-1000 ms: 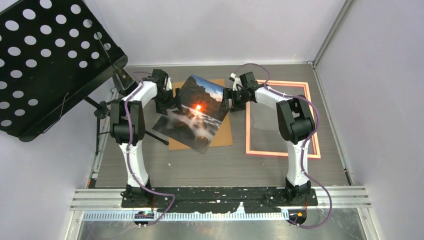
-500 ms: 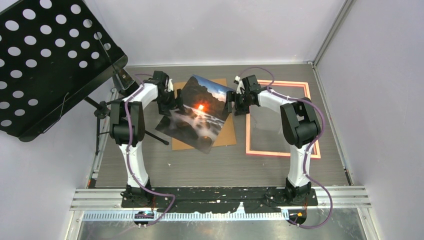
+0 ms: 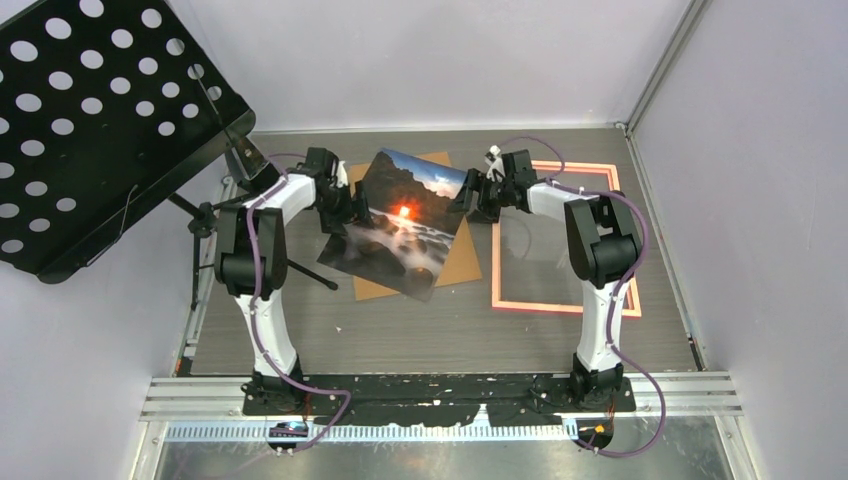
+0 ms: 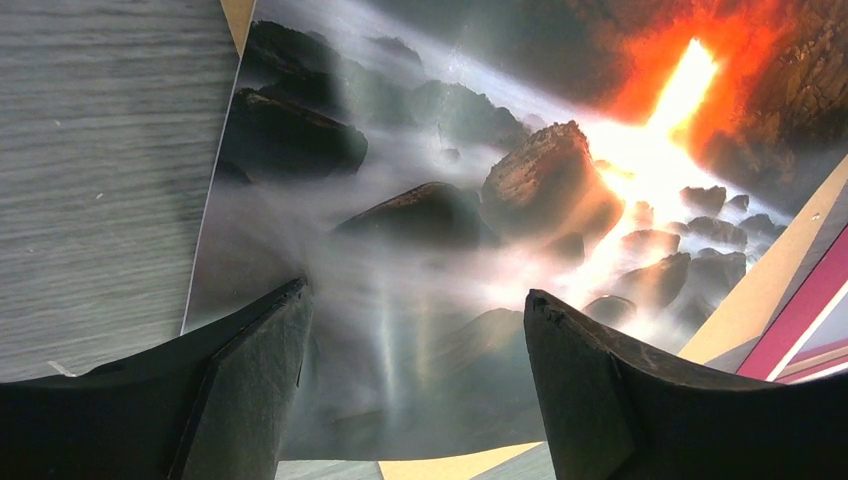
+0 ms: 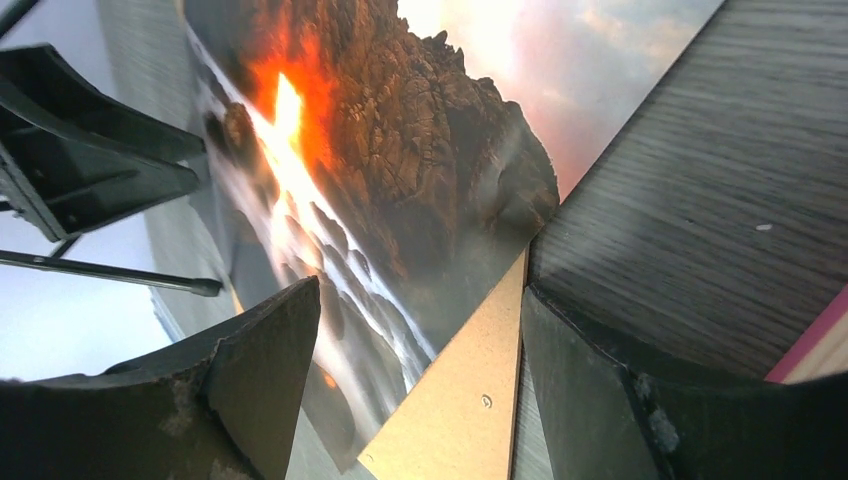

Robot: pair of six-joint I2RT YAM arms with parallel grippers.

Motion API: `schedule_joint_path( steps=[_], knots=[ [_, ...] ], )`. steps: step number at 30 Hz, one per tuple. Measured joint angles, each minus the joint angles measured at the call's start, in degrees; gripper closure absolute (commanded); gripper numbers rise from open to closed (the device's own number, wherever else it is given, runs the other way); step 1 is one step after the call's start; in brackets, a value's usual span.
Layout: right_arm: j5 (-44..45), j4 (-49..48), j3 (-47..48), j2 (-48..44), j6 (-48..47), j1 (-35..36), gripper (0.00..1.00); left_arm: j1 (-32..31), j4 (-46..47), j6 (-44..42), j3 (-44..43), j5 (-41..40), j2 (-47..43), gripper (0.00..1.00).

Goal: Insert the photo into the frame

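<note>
A: Orange sunset has drifted right over the last second, hasn't it?
B: Yes. The photo [image 3: 400,225] has been carried toward the frame [image 3: 540,307], and both arms have gone with it. A second ago it sat over the middle of the backing board [image 3: 458,265]. Now its right edge is just beside the frame's left rail, not over it.
A: Are they pinching it?
B: No. The left gripper [image 3: 338,205] and the right gripper [image 3: 478,197] both have their jaws spread wide, one at each side edge of the print. Whether the fingers actually touch those edges I can't tell.
A: And the board?
B: It looks to have swung a little too, its near right corner now closer to the frame.
A: What does that mean for the job?
B: About midway, I'd judge. The frame lies flat on the table [image 3: 420,340] with no print inside. The photo has yet to cross the rail, and it's skewed to the opening, so it needs squaring first
</note>
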State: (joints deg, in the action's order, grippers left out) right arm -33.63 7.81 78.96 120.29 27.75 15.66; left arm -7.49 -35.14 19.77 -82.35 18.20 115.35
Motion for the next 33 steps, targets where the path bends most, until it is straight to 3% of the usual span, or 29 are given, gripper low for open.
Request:
schedule_joint_path(
  steps=[10,33],
  knots=[
    [-2.56,-11.93,-3.06,1.25,6.67,-1.79,0.22,0.00,0.79,0.85,1.38,0.66,-0.76,0.21],
    [10.03,-4.63,5.49,3.65,2.56,-0.68,0.22,-0.02,1.07,0.87,1.57,1.46,-0.76,0.22]
  ],
)
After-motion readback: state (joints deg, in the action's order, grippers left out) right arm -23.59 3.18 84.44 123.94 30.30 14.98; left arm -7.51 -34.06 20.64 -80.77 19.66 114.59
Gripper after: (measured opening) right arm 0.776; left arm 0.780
